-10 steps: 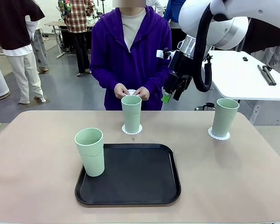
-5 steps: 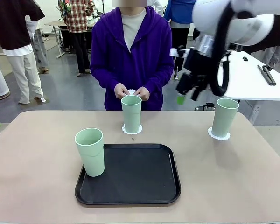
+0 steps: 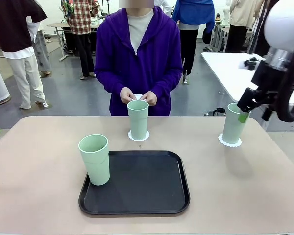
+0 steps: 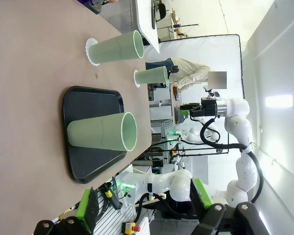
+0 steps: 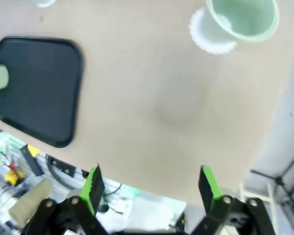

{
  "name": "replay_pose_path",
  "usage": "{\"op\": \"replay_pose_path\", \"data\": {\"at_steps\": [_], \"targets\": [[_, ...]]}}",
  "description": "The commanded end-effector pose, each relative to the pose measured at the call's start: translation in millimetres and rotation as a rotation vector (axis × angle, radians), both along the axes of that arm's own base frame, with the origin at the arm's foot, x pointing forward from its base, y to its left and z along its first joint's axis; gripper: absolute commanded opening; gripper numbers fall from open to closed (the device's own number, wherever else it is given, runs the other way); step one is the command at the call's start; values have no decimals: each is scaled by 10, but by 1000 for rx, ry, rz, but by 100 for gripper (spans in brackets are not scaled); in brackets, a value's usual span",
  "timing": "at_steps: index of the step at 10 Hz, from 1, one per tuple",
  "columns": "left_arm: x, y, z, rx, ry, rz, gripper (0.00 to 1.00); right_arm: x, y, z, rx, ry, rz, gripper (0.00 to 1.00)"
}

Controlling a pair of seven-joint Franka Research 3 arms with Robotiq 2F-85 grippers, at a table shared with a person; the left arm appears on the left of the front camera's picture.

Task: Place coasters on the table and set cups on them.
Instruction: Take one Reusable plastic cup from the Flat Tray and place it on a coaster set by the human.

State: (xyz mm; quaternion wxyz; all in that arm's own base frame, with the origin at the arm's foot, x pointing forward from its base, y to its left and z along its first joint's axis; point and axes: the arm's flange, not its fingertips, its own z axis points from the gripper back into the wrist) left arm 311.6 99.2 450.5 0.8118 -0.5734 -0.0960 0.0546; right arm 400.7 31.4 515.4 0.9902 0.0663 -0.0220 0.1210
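The right gripper [image 3: 254, 113] hangs at the right edge of the picture, fingers wide apart and holding nothing, up near the rim of the right cup [image 3: 235, 122]. The left gripper [image 4: 144, 205] is spread wide and empty too. The left cup [image 3: 94, 159] is the one left to do: it stands lower left of the middle, at the left edge of the black tray [image 3: 147, 181], with no coaster under it. The middle cup [image 3: 137, 119] sits on a coaster [image 3: 138, 135] just past the tray, and the right cup sits on its own coaster [image 3: 230, 141]. Behind the middle cup, the person's hands [image 3: 137, 97] hold something white and lacy, likely the last coaster. All of it rests on the tan table [image 3: 39, 161]. The cup looks light, thin and smooth, so it may slip or tip because it is tall. A good hold would be around its sides near the middle, squeezing gently. The paper coaster looks floppy and may slide.
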Motion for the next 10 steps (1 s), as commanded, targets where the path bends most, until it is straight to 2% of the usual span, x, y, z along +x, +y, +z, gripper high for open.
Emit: {"op": "replay_pose_path", "data": {"at_steps": [1,4,5,6,8,10], "targets": [[-9,18,5,-14,-18,-2,100,-69,35,-69,-23,-15,-25,100],[-9,18,5,-14,-18,-2,100,-37,-67,-29,5,3,-17,100],[-9,18,5,-14,-18,-2,100,8,-442,-37,253,7,-40,100],[-9,18,5,-14,-18,-2,100,-20,-813,-79,423,6,-79,100],[-9,18,5,-14,-18,-2,100,-163,-1428,-336,670,30,-201,100],[-9,18,5,-14,-18,-2,100,-209,-1781,-658,955,29,-155,100]]}}
